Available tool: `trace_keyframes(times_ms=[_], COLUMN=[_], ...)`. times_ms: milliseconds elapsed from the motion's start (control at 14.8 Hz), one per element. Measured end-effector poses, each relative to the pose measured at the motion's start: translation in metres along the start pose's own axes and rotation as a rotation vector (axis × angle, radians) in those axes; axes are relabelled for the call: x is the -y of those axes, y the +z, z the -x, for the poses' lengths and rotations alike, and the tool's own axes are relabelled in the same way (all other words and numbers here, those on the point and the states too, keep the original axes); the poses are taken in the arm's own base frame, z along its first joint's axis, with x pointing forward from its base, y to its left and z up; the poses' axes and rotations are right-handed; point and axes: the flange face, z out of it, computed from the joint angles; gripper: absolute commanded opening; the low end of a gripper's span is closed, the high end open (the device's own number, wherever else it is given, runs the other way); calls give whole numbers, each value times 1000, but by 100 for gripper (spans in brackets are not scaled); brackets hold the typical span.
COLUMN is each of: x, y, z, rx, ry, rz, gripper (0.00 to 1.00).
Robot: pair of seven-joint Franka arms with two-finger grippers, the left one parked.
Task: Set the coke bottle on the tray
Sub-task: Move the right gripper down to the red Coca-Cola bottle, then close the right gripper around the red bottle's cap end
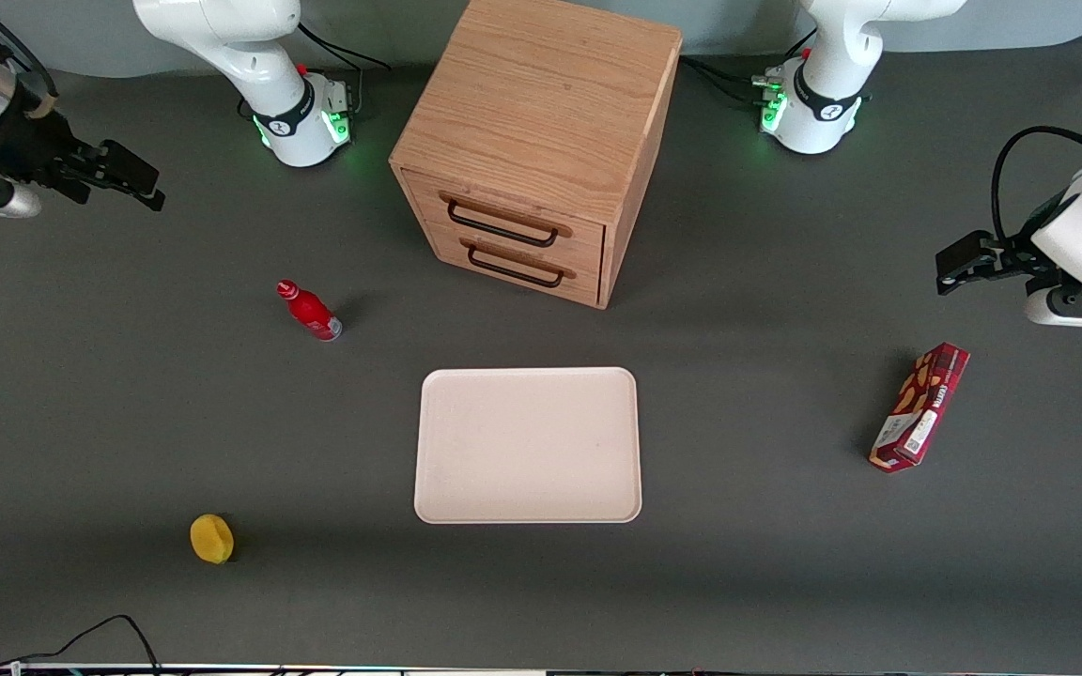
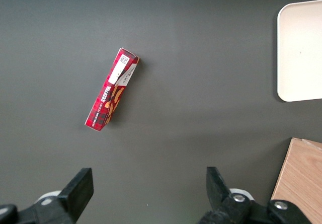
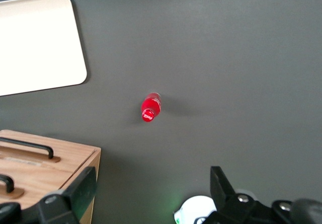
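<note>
Pincer (image 1: pixel 132 178) spread open, empty, raised at worktop (image 1: pixel 128 422) edge, working arm's end. Coke bottle (image 1: pixel 309 311) upright at pincer's four o'clock, well apart. Cream-pink tray (image 1: pixel 529 445) at bottle's four o'clock, bare, below wooden drawer cabinet (image 1: pixel 541 141).

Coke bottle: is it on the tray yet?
No. The coke bottle stands upright on the table, apart from the bare tray; the open claw hangs far off.

Grained wood cabinet (image 1: pixel 541 141), matt grey table (image 1: pixel 128 422) (smooth cream tray (image 1: pixel 527 446)).
</note>
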Motion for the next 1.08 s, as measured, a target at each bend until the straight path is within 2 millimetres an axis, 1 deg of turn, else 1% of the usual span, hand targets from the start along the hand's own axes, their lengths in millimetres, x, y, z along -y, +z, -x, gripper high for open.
trace_keyframes(times_ms=[68,203,407,475,542,610,678,746,814,949,1017,1085], x=[1,3,5,7,11,16,21,28,34,41,45,49], y=[0,5,11,16,27,47,75,110,148,226,259,284], z=[-8,-20,-24,-24,-26,-31,-36,-39,-40,-32,-23,-13], rx=[11,33,63,71,78,76,69,60,50,20,4,-8], ry=[-1,-1,-3,-7,-13,-18,-24,-32,-38,-38,-40,-43], rz=[0,2,7,8,9,8,7,6,6,5,4,4], gripper=[100,100,100,100,100,100,100,100,100,100,100,100])
